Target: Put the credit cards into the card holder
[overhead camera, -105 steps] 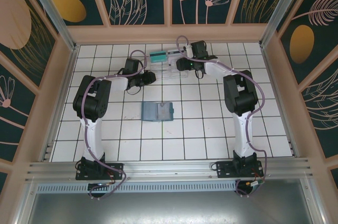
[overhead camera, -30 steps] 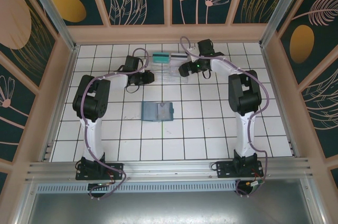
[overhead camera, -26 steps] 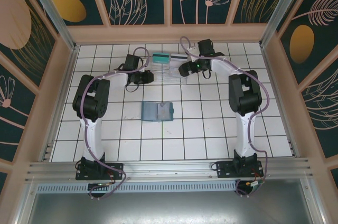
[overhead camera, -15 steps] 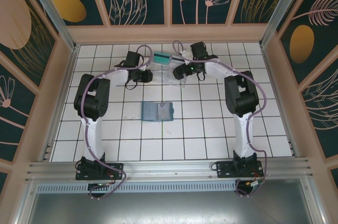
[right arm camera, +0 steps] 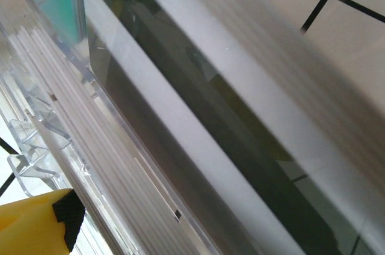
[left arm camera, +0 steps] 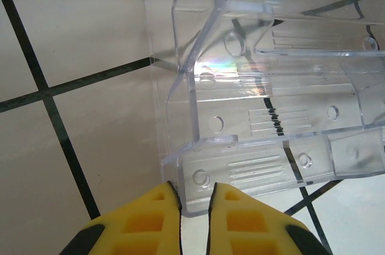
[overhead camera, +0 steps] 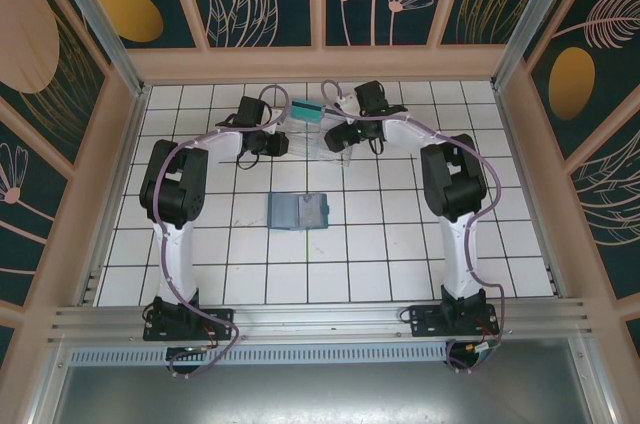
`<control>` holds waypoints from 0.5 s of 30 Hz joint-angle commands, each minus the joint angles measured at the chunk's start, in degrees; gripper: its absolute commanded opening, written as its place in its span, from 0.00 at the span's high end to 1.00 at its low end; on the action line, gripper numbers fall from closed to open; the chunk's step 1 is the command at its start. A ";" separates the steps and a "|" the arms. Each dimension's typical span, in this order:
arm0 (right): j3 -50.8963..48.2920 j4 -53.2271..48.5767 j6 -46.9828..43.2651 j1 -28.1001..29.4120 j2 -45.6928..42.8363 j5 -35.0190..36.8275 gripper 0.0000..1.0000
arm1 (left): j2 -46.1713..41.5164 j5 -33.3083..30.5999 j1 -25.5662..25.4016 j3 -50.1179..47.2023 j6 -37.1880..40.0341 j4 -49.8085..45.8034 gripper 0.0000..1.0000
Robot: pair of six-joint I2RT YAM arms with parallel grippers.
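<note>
Presently listed: teal card (overhead camera: 305, 112), standing on edge at the far left end of a clear tray (overhead camera: 322, 134), upright so its top edge is free for pinching.

Pale card (right arm camera: 198, 141) with a dark stripe: apparently slotted close beside it behind the tray wall. It is blurred, so how it sits cannot be told.

Tray: on the surface (overhead camera: 400, 244), far centre, between the two arms.

Left end effector (left arm camera: 194, 207): yellow fingers drawn almost together on the tray's corner wall, seemingly pinching it. Judged a bracing hold, so the light tray neither slides nor tips while a card is lifted.

Right end effector (overhead camera: 338, 134): jaws spread wide and holding nothing, at the tray's right side by the card slots, likely lining up to straddle a card.

Card holder (overhead camera: 299, 211): lying open with its slots facing up, well apart from the tray toward the arm bases, laid flat to receive cards. Neither card is in it yet.
</note>
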 commanded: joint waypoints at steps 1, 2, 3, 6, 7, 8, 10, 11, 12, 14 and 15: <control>1.70 -0.21 -1.53 0.60 2.67 3.66 0.01 | 2.68 -0.25 0.49 -2.28 0.74 -4.00 1.00; 1.70 -0.14 -1.58 0.72 2.78 4.12 0.01 | 2.60 -0.13 0.43 -2.32 0.71 -4.04 1.00; 1.45 0.25 -1.38 0.81 2.72 4.73 0.01 | 2.48 -0.04 0.49 -2.38 0.66 -3.89 1.00; 1.35 1.17 -0.32 0.63 2.09 5.79 0.01 | 2.21 0.09 0.49 -2.60 0.66 -3.71 1.00; 1.35 1.64 0.12 0.66 1.89 6.76 0.01 | 2.21 0.17 0.48 -2.63 0.65 -3.75 1.00; 1.26 2.07 0.41 0.59 1.51 7.36 0.01 | 2.18 0.10 0.49 -2.69 0.60 -3.75 1.00; 0.85 3.38 1.41 0.53 0.47 9.60 0.02 | 2.11 0.09 0.46 -2.80 0.66 -3.71 1.00; 0.62 3.96 1.94 0.45 0.03 10.68 0.03 | 2.04 0.09 0.49 -2.89 0.70 -3.72 1.00; 0.25 4.59 2.32 0.29 -0.56 11.32 0.03 | 1.89 -0.08 0.44 -3.10 0.66 -3.71 1.00; -0.44 5.68 3.25 -0.04 -1.78 11.93 0.05 | 1.77 -0.17 0.42 -3.45 0.74 -3.54 1.00; -0.70 6.13 3.56 -0.29 -2.47 11.77 0.05 | 1.76 -0.16 0.48 -3.50 0.74 -3.53 1.00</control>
